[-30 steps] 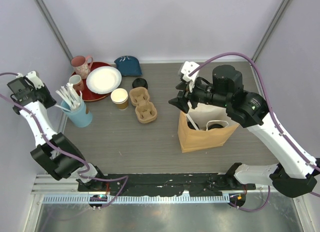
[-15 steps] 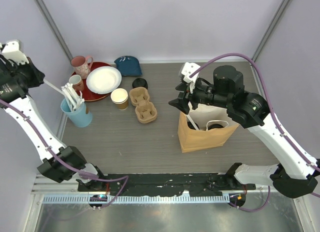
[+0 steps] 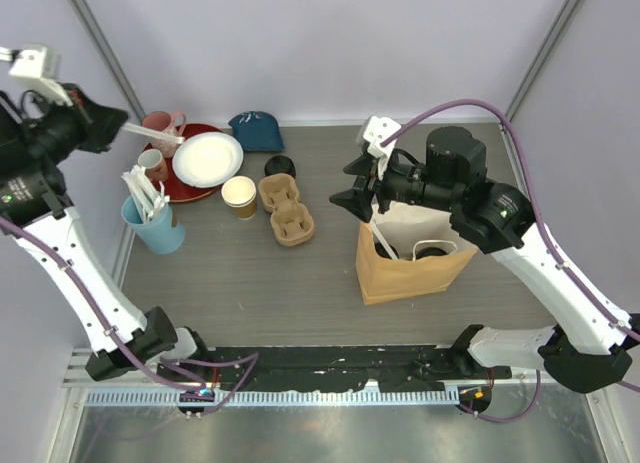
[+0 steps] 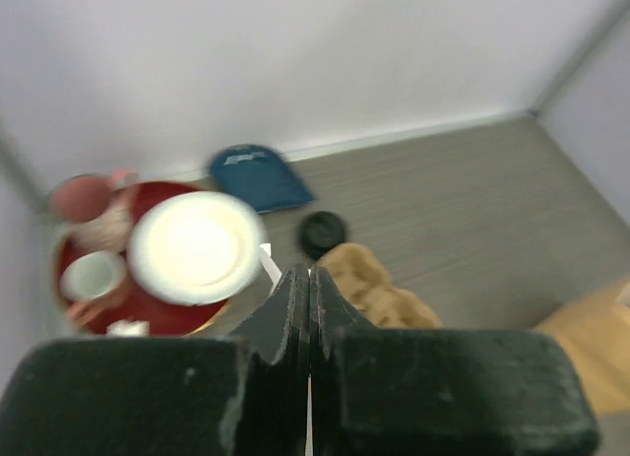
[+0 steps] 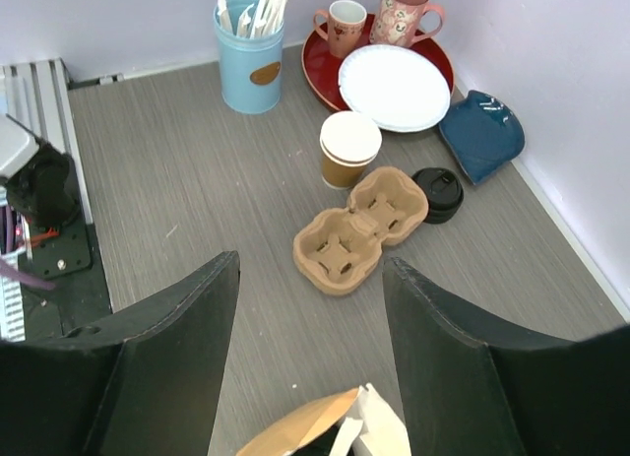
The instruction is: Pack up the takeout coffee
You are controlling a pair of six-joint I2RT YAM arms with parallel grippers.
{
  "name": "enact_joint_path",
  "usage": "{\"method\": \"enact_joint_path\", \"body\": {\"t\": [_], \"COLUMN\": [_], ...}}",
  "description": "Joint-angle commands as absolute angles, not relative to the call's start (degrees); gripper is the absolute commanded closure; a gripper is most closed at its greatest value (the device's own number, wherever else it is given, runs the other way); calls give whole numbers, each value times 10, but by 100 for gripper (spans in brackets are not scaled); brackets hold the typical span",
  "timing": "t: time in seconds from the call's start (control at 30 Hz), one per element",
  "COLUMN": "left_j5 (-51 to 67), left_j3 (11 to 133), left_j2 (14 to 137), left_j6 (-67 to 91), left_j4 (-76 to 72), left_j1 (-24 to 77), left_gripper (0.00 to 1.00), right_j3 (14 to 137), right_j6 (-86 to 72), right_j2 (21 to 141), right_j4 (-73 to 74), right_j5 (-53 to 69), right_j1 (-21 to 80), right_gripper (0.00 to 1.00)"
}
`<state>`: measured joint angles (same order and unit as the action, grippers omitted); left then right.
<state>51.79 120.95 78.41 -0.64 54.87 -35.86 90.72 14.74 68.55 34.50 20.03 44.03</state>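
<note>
A loose black lid lies just behind the cardboard carrier (image 3: 285, 210). You can see two coffees, black lids up, inside the paper bag (image 3: 410, 273) right of the carrier. Your right gripper (image 3: 350, 183) hangs spread wide above the bag's carrier-side edge. Your left gripper (image 3: 115, 121), far left of the carrier, is clamped on a white stick (image 3: 155, 135).

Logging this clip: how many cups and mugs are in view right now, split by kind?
Black-lidded takeout cups: 2, both inside the paper bag
Lidless paper cup: 1
Ceramic mugs: 2
Total: 5
</note>
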Motion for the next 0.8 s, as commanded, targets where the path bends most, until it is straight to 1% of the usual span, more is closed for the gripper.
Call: {"method": "enact_joint_path", "body": {"t": [0.0, 0.1, 0.17, 0.33, 0.43, 0.53, 0.67, 0.7, 0.73, 0.77], "left_j5": [579, 592, 590, 573, 552, 549, 566, 567, 564, 564], "left_j3": [1167, 1168, 1171, 1173, 1168, 1168, 1167, 1167, 1166, 1162], "left_j2": [754, 759, 767, 771, 769, 773, 774, 773, 774, 774], "left_j6": [56, 71, 78, 75, 75, 78, 86, 85, 85, 84], "left_j4": [518, 530, 539, 557, 561, 562, 563, 564, 564, 563], "left_j1": [-195, -120, -92, -13, 25, 40, 54, 57, 59, 60], "left_gripper": [100, 100, 100, 100, 100, 100, 100, 100, 100, 100], "right_j3": [948, 999, 1033, 1099, 1130, 1163, 1181, 1181, 1180, 1178], "right_j6": [98, 108, 124, 143, 146, 146, 157, 161, 164, 166], "right_j2": [724, 758, 791, 871, 898, 928, 950, 951, 951, 950], "right_j4": [265, 265, 267, 286, 294, 298, 302, 301, 301, 300], "right_j5": [147, 79, 64, 71, 92, 98, 57, 57, 60, 64], "right_j1": [451, 487, 513, 548, 562, 578, 584, 584, 584, 583], "right_gripper": [35, 35, 35, 34, 34, 35, 37, 46, 56, 69]}}
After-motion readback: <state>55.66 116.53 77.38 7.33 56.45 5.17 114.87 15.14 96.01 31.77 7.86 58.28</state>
